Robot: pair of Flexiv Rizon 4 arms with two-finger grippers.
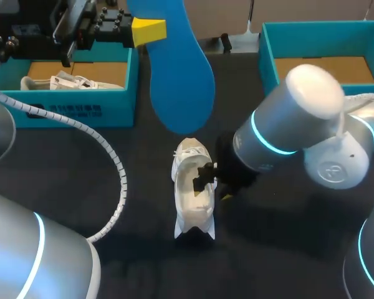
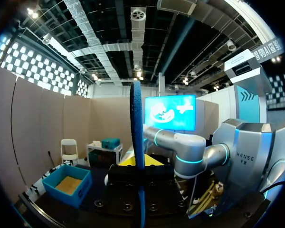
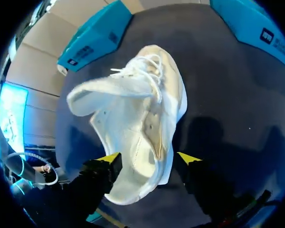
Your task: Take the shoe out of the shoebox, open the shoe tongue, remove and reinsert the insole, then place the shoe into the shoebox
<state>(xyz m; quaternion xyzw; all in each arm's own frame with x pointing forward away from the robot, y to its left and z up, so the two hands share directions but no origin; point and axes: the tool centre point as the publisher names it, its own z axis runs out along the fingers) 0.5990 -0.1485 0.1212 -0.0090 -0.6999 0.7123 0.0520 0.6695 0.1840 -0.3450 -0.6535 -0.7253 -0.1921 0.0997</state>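
A white shoe (image 1: 193, 194) lies on the dark table, its opening facing up and its tongue (image 3: 109, 90) folded out towards the toe. My right gripper (image 1: 215, 182) is at the shoe's right side, near the collar. In the right wrist view this gripper (image 3: 147, 159) stands open, and its yellow tips straddle the heel end of the shoe (image 3: 142, 118) without clamping it. My left gripper (image 1: 146, 31) is raised at the back left, shut on the blue insole (image 1: 181, 81), which hangs above the shoe. The left wrist view shows the insole (image 2: 137, 137) edge-on between the fingers.
A teal shoebox (image 1: 68, 99) at the back left holds another white shoe (image 1: 68, 81). A second teal shoebox (image 1: 268, 56) stands at the back right, its cardboard floor showing. My right arm's elbow (image 1: 299, 118) hangs over the table to the right of the shoe.
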